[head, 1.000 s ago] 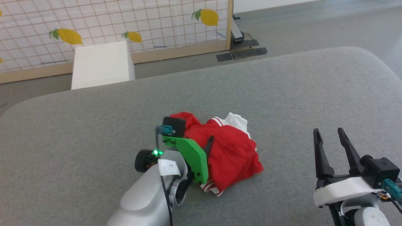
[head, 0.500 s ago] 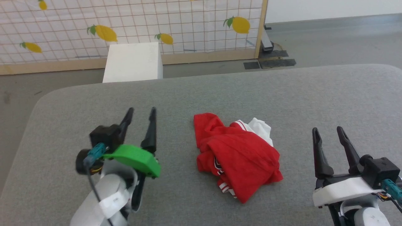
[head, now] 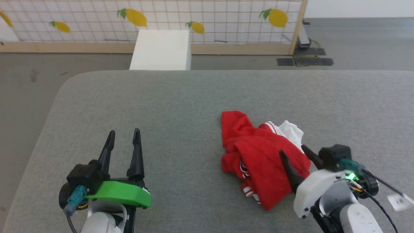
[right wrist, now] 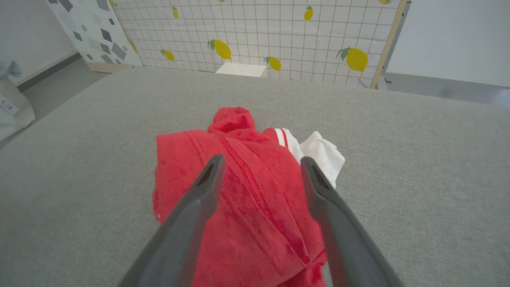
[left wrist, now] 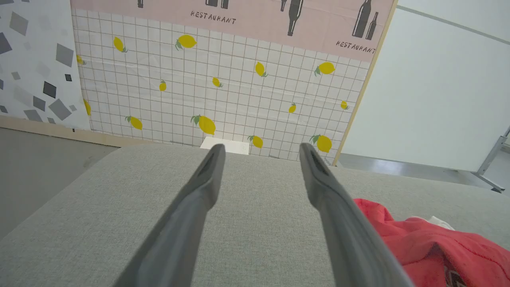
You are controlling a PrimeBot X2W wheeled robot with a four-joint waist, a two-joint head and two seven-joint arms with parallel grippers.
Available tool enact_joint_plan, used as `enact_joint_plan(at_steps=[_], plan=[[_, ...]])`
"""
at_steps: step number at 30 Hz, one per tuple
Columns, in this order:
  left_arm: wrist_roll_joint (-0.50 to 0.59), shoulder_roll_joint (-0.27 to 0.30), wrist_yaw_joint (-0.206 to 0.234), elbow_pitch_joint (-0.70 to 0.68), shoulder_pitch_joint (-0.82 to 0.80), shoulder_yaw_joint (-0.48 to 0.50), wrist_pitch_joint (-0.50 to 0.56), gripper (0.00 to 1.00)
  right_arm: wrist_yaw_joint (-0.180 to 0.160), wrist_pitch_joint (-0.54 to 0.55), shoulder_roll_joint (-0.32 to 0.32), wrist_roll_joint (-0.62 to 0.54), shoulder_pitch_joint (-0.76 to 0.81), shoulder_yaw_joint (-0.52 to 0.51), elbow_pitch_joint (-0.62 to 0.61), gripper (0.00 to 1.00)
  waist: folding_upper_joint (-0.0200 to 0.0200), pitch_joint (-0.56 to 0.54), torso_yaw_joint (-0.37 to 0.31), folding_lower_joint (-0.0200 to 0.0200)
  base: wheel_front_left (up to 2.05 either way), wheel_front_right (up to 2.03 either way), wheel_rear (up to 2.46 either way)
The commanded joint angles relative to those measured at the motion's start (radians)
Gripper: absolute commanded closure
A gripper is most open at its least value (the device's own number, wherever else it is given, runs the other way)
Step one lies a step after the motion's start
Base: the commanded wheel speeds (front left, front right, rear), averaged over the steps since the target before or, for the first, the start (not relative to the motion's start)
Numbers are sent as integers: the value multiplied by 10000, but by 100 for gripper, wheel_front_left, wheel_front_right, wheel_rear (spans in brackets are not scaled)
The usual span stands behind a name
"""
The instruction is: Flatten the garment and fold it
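Head view: my left hand [head: 124, 131] has pulled back, wide, empty; my right hand [head: 292, 149], wide, is now over the crumpled shirt [head: 255, 152]. Flattening still ahead.

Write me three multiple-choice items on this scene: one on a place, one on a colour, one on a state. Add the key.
1. Where does the garment lie?
A. On the floor
B. On the grey surface, at the right gripper
C. On a chair

2. What colour is the sleeve at its far edge?
A. White
B. Blue
C. Black

3. How is the left gripper?
A. Open, holding nothing
B. Shut on the garment
C. Shut on a cup

1 B: the right wrist view shows its fingers over the red heap.
2 A: a white fold pokes out.
3 A: its fingers stand apart over bare surface.
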Motion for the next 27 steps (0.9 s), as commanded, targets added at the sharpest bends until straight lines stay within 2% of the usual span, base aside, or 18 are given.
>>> enact_joint_plan(at_steps=[1, 7, 8, 9, 10, 17, 23, 27], plan=[[175, -151, -165, -68, 174, 181, -34, 0, -15, 661, -12, 12, -255, 15, 171, 0, 0, 184, 341, 0, 0, 0, 0], [602, -588, -697, 60, 195, 605, -35, 0, -15, 3492, -12, -60, -717, 53, 926, 0, 0, 316, 690, 0, 0, 0, 0], [638, -630, -747, 86, 179, 643, -35, 0, -15, 3745, -12, -57, -764, 110, 927, 13, 0, 331, 722, 0, 0, 0, 0], [688, -673, -805, 121, 156, 676, -35, 0, -15, 3920, -12, -69, -819, 195, 860, 75, 0, 349, 763, 0, 0, 0, 0], [716, -704, -847, 143, 136, 705, -35, 0, -15, 3975, -12, -37, -847, 280, 772, 100, 0, 358, 790, 0, 0, 0, 0], [878, -817, -1058, 186, 95, 963, -35, 0, -15, 3782, -12, 481, -906, 1003, -413, 100, 0, 312, 775, 0, 0, 0, 0], [983, -841, -1151, 145, 104, 1129, -35, 0, -15, 3257, -12, 1000, -1626, 1820, -1756, 100, 0, 153, 528, 0, 0, 0, 0], [979, -846, -1195, 135, 130, 1155, -35, 0, -15, 3019, -61, 1210, -2171, 1957, -2596, 100, 0, 21, 387, 0, 0, 0, 0]])
